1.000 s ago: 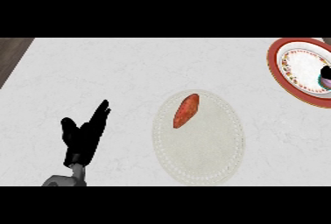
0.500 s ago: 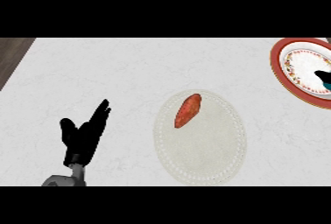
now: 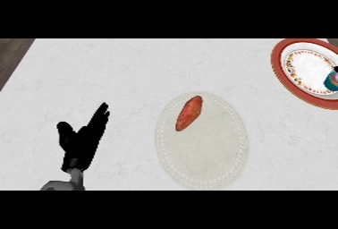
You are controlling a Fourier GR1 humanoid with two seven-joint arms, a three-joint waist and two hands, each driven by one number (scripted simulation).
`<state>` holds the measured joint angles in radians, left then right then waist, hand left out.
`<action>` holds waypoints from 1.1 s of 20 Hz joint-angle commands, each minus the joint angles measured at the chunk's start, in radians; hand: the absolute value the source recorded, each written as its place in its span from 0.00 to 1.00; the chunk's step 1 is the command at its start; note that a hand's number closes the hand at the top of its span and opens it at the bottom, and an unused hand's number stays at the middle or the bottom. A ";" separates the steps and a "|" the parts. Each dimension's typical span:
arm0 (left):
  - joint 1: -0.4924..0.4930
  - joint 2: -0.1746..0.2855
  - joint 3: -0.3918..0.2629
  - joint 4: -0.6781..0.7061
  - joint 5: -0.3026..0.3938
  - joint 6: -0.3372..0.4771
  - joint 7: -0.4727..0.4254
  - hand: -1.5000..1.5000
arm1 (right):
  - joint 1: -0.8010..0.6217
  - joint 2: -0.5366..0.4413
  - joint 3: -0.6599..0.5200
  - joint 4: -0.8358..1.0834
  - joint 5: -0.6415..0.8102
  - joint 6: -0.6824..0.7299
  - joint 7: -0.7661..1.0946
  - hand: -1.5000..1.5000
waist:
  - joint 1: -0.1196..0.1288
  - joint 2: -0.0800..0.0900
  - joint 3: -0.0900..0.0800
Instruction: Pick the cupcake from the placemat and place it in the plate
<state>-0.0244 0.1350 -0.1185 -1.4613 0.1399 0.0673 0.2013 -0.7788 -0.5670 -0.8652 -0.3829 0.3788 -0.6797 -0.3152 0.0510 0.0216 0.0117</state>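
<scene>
The cupcake (image 3: 331,81), teal and purple, sits over the white inside of the red-rimmed plate (image 3: 285,67) at the far right, cut by the view's edge. A small black bit of my right hand (image 3: 335,69) shows just above the cupcake at that edge, and its grip is hidden. The pale oval placemat (image 3: 204,152) lies in the middle of the counter. My left hand (image 3: 82,142) rests open at the lower left, fingers up, well apart from the placemat.
An orange-red sweet potato (image 3: 189,113) lies on the placemat's upper left part. The counter's dark left edge (image 3: 12,56) shows at the upper left. White counter surface stretches between my left hand and the placemat.
The cupcake and the black bit of my right hand have shifted slightly at the right edge over the plate. My left hand, the placemat and the sweet potato have not moved.
</scene>
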 commanded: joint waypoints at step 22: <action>0.024 -0.011 0.053 0.084 -0.027 -0.017 -0.011 0.50 | 0.371 0.150 0.164 -0.304 -0.181 0.362 -0.034 0.00 | -0.057 -0.024 -0.013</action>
<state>0.0144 0.1279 -0.0769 -1.4554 0.1208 0.0621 0.1978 -0.4507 -0.4514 -0.7558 -0.5857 0.2026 -0.2987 -0.4266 -0.0065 -0.0096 0.0043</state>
